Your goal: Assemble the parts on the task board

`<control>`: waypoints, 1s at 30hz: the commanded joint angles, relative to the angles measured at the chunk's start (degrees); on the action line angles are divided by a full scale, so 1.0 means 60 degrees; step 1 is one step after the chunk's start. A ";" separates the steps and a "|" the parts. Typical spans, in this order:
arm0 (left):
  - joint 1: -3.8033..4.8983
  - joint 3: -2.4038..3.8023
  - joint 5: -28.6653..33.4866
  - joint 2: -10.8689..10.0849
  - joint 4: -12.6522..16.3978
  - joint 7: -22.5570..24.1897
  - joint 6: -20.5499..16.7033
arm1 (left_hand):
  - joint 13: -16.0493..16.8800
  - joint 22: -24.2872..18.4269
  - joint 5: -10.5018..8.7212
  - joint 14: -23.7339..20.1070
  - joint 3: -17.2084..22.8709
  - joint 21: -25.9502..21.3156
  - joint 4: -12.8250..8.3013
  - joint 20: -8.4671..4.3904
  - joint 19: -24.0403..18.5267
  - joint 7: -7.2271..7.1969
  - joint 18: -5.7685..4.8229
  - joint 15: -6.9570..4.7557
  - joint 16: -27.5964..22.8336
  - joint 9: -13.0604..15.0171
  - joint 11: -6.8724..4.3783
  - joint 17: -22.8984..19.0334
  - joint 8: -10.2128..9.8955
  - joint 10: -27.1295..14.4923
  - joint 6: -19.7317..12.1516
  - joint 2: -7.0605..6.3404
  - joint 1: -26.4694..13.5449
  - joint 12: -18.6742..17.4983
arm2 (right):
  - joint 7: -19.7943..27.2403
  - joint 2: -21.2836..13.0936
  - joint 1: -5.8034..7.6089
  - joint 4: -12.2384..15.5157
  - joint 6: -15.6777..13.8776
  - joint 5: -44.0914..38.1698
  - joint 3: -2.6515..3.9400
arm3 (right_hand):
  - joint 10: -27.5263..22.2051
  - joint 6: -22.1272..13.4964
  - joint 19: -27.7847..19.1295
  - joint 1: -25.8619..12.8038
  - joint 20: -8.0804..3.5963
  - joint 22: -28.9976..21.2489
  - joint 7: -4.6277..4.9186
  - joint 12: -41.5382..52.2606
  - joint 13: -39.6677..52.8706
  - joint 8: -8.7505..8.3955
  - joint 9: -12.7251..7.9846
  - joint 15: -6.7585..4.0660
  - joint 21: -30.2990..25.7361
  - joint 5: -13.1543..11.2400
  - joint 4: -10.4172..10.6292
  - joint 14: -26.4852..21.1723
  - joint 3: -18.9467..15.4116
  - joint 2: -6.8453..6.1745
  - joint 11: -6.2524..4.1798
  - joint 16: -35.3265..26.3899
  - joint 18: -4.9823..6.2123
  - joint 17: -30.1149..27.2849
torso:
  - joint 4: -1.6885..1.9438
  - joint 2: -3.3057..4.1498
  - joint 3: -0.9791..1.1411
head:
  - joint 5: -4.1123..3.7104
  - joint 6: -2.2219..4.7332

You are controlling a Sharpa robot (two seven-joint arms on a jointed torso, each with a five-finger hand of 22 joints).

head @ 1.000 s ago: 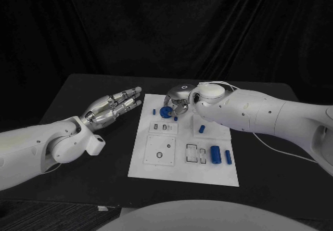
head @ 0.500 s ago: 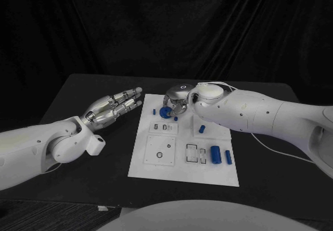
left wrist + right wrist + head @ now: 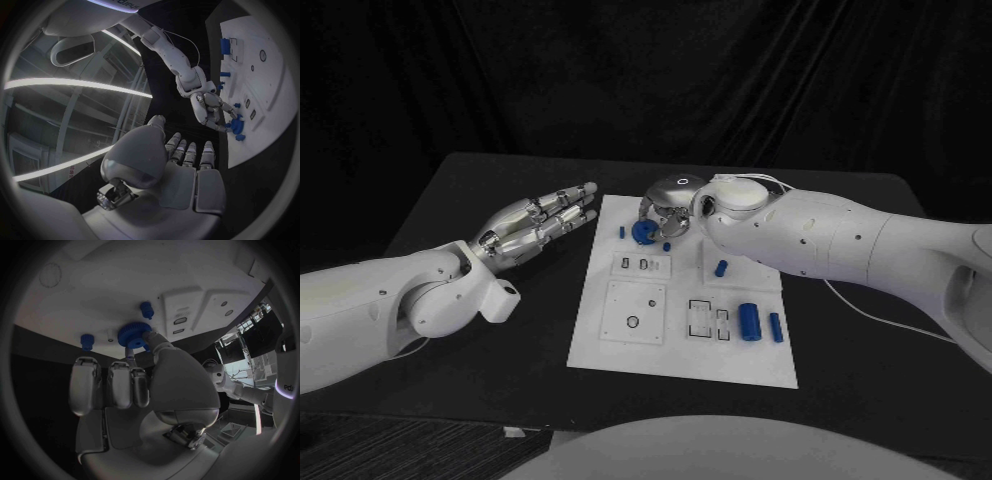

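Blue and toothed round its rim, the gear sits at the far end of the task board, and your right hand has it pinched between fingertips while the remaining fingers stay curled back, as the right wrist view shows. A small blue peg stands just beside the gear on one side and another peg on the other, so keep your fingers clear of both. From here, hold the gear level and let it settle straight down onto its seat; I judge a slight twist will help if it binds. Whether it is already fully seated cannot be told. Your left hand hovers over the worktop beside the board, fingers straight and together, holding nothing; leave it there.
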 commanded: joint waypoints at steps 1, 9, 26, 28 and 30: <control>-0.0010 0.0009 0.0010 -0.0002 0.0015 0.0067 0.0133 | 0.0009 -0.0009 0.0039 0.0032 0.0071 -0.0032 0.0002 0.0066 0.0011 0.0072 0.0133 0.0062 -0.0034 0.0012 0.0064 -0.0016 0.0041 0.0031 0.0023 -0.0012 0.0073 0.0033 | 0.0239 -0.0043 -0.0008 0.0050 -0.0696 -0.0039 0.0004 | 0.0982 0.0159 0.0218 -0.0038 -0.0044 0.1081 -0.0173 0.0034 0.2516 0.0196 0.1027 -0.0052 -0.0023 0.0110 0.0021 0.0553 0.0061 0.0013 -0.0053 0.0034 0.0017 0.0240 | 0.0002 -0.0001 0.0002 | 0.0014 0.0000; -0.0010 0.0009 0.0010 -0.0015 0.0008 0.0045 0.0146 | 0.0011 -0.0009 0.0040 0.0032 0.0077 -0.0032 0.0005 0.0072 0.0011 0.0090 0.0137 0.0064 -0.0034 0.0011 0.0084 -0.0016 0.0041 0.0037 0.0020 -0.0014 0.0071 0.0049 | 0.0239 -0.0121 0.0095 0.0140 -0.0981 -0.0039 0.0004 | 0.0982 0.0092 0.0223 -0.0210 -0.0035 0.1090 -0.0128 0.0034 0.2516 0.0138 0.1138 -0.0036 -0.0034 0.0427 0.0114 0.0553 0.0097 -0.0030 -0.0023 0.0026 0.0018 0.0226 | -0.0011 -0.0005 0.0001 | 0.0020 0.0000; -0.0011 0.0009 0.0010 0.0009 -0.0027 0.0016 0.0205 | 0.0012 -0.0009 0.0036 0.0032 0.0080 -0.0032 0.0011 0.0079 0.0011 0.0106 0.0141 0.0068 -0.0034 0.0010 0.0101 -0.0016 0.0041 0.0043 0.0013 -0.0016 0.0067 0.0054 | 0.0017 -0.0418 0.0323 0.0351 -0.0941 -0.0039 0.0004 | 0.0982 -0.0003 0.0226 -0.0347 -0.0019 0.1095 -0.0083 0.0034 0.2516 0.0048 0.1160 -0.0014 -0.0041 0.0476 0.0197 0.0553 0.0105 -0.0083 0.0014 0.0019 0.0018 0.0212 | -0.0001 -0.0002 0.0002 | 0.0043 0.0000; -0.0011 0.0009 0.0010 0.0009 -0.0030 0.0016 0.0210 | 0.0012 -0.0009 0.0036 0.0032 0.0080 -0.0032 0.0011 0.0079 0.0011 0.0106 0.0141 0.0068 -0.0034 0.0010 0.0101 -0.0016 0.0041 0.0043 0.0013 -0.0016 0.0067 0.0054 | -0.0011 -0.0472 0.0327 0.0367 -0.0893 -0.0039 0.0003 | 0.0982 -0.0009 0.0228 -0.0360 -0.0018 0.1099 -0.0077 0.0034 0.2516 0.0041 0.1161 -0.0012 -0.0037 0.0477 0.0208 0.0554 0.0108 -0.0083 0.0017 0.0023 0.0017 0.0218 | 0.0000 -0.0001 0.0004 | 0.0044 0.0000; -0.0012 0.0009 0.0010 0.0010 -0.0032 0.0014 0.0216 | 0.0012 -0.0009 0.0036 0.0032 0.0080 -0.0032 0.0011 0.0079 0.0011 0.0106 0.0141 0.0068 -0.0034 0.0010 0.0101 -0.0016 0.0041 0.0043 0.0013 -0.0016 0.0067 0.0054 | -0.0035 -0.0527 0.0329 0.0381 -0.0845 -0.0039 0.0003 | 0.0982 -0.0011 0.0229 -0.0370 -0.0016 0.1100 -0.0072 0.0034 0.2516 0.0036 0.1162 -0.0010 -0.0036 0.0478 0.0216 0.0554 0.0111 -0.0080 0.0020 0.0022 0.0017 0.0216 | -0.0002 -0.0002 0.0002 | 0.0045 0.0000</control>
